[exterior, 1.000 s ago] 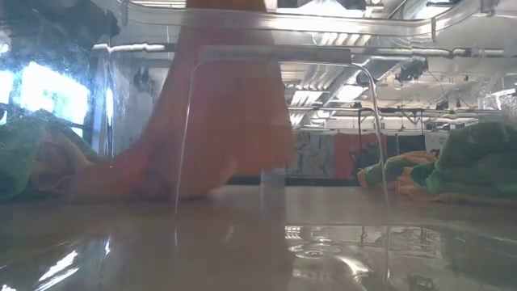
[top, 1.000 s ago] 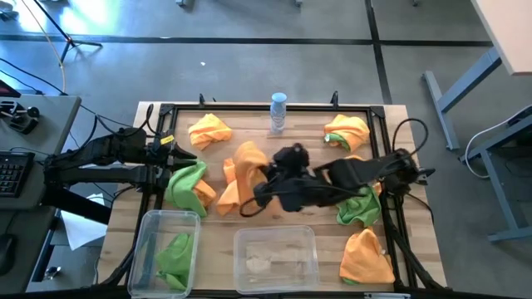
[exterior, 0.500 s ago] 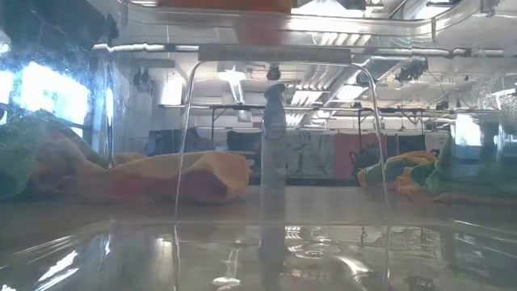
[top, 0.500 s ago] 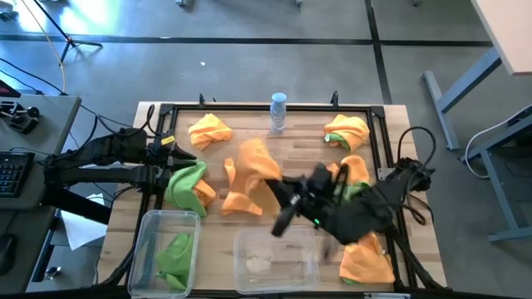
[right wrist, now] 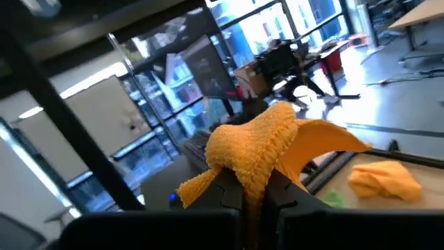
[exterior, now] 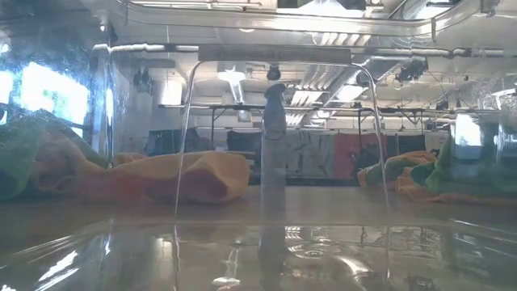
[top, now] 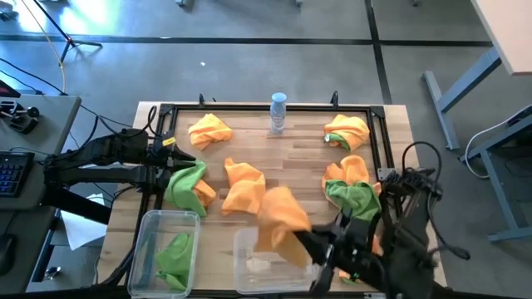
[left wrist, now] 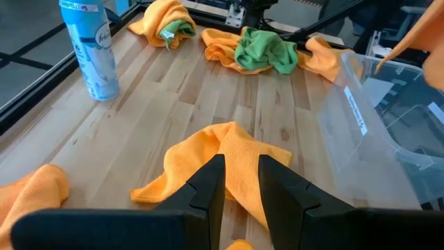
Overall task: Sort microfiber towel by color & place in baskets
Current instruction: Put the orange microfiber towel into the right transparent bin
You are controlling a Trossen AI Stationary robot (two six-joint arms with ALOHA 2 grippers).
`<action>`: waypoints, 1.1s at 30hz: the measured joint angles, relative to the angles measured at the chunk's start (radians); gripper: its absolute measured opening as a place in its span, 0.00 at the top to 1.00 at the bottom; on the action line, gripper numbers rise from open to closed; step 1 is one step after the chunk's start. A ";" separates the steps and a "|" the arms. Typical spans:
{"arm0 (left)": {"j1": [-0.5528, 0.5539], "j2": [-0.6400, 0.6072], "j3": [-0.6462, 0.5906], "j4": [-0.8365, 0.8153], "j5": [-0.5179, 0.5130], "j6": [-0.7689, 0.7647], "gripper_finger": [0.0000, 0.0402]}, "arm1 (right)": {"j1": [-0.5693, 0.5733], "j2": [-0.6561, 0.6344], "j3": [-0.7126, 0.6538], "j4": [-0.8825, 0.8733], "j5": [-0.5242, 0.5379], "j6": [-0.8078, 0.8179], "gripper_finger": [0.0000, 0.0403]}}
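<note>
I've got my right gripper (top: 293,235) clamped on an orange towel (top: 281,218) over the wide bin (top: 274,264) — one green towel (top: 174,252) sits in the narrow bin (top: 162,249), the rest are on the table (top: 291,149), left gripper (left wrist: 241,182) narrowly parted, holding nothing.

Wooden table (top: 287,154), scattered towels (top: 243,187), two clear baskets (top: 158,228), spray bottle (top: 278,112)

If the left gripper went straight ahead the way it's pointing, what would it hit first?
Probably the flat orange towel lying on the wood just past the left gripper; the depth is hard to judge.
</note>
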 joint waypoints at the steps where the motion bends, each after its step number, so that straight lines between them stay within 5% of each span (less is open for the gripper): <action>1: 0.000 0.000 0.000 0.000 -0.003 0.000 0.82 | 0.001 0.011 0.000 -0.014 0.000 0.022 1.00; 13: 0.000 0.000 0.000 0.000 -0.014 0.000 0.82 | -0.032 0.154 -0.001 -0.178 -0.199 0.399 1.00; 21: 0.000 0.000 0.000 0.000 -0.014 0.000 0.82 | 0.011 0.165 -0.001 -0.704 -0.310 1.090 1.00; 26: 0.000 0.000 0.000 0.000 -0.014 0.000 0.82 | -0.017 0.168 -0.001 -1.015 -0.563 1.528 1.00; 33: 0.000 0.000 0.000 0.000 -0.014 0.000 0.82 | -0.162 0.205 -0.001 -0.918 -0.897 1.461 1.00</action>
